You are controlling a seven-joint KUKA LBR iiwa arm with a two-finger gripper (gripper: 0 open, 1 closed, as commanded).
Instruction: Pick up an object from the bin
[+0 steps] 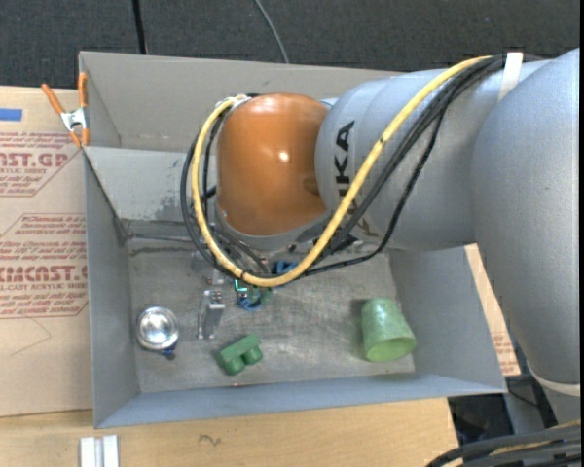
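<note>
Under the arm: grey sheet-metal bin [117, 212] with sloped walls, its floor scuffed and streaked with pale wear marks. Beyond the far rim is dark ground [370, 8]. Silver-grey robot arm [487, 163] comes in from the right, with a glossy orange dome cover [268, 163] on the wrist and a bundle of yellow and black cables [206, 202] looped round it. Gripper [211, 317] sits low over the bin floor, below the orange cover; can't tell whether it is open or closed. Nearest item is a small dark-green plastic block [238, 354], flat on the floor just right of the gripper and toward the near wall, close to it but apart. Shiny silver round metal piece [158, 327] lies to the gripper's left, near, not touching. Pale green plastic cup [383, 331] lies well off to the gripper's right, apart from the rest. Small blue-teal bit [250, 297] is just right of the gripper, under the cables; can't tell if it is loose or part of the wrist. Readable writing: black letters "KA" on the arm shell beside the orange cover, rest of the word not legible.
</note>
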